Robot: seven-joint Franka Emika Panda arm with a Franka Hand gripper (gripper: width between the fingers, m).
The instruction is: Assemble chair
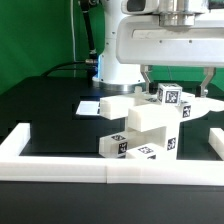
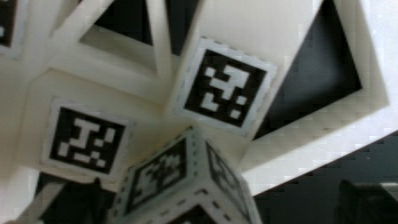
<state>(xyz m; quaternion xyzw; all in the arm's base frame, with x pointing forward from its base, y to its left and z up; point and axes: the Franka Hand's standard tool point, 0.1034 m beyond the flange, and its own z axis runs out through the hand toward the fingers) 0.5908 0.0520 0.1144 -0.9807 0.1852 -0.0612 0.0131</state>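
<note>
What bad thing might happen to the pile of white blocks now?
The open white robot gripper hangs just above the pile of chunky white plastic chair blocks with black-and-white tags. Coming down slightly off, a finger might knock the top tagged block and topple the pile. The pile looks near the low white border wall, so a shove might jam blocks against it.

I counted one robot arm (image 1: pixel 125 45) with one gripper (image 1: pixel 177 85), one heap of chair blocks (image 1: pixel 145 122) too jumbled to count singly, one marker board (image 1: pixel 93 107), one border wall (image 1: pixel 60 168), one table (image 1: pixel 50 112), and three whole tags (image 2: pixel 226 85) up close
</note>
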